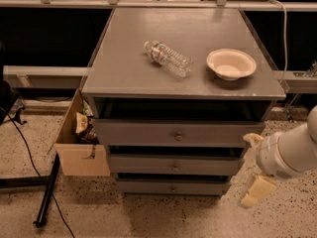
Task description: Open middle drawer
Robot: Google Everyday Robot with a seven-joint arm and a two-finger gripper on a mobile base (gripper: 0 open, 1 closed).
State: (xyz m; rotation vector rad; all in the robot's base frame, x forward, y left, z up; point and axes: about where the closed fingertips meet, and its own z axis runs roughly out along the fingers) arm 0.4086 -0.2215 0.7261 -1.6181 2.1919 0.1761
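Note:
The middle drawer (pixel 148 164) is the second of three stacked grey drawers under the grey table top, with a small round knob (pixel 175 167) at its centre. It looks slightly pulled out, like the top drawer (pixel 138 132) and the lowest drawer (pixel 148 186). My gripper (pixel 255 165) is at the right of the drawer stack, level with the middle drawer and just off its right end, not touching it. Its two cream fingers, one of them (pixel 257 191) low and the other higher, stand apart and hold nothing.
On the grey table top (pixel 124 68) lie a plastic water bottle (pixel 168 58) on its side and a white bowl (pixel 231 63). An open cardboard box (pixel 79 148) with clutter stands left of the drawers. A black stand leg (pixel 47 192) and cable lie on the speckled floor.

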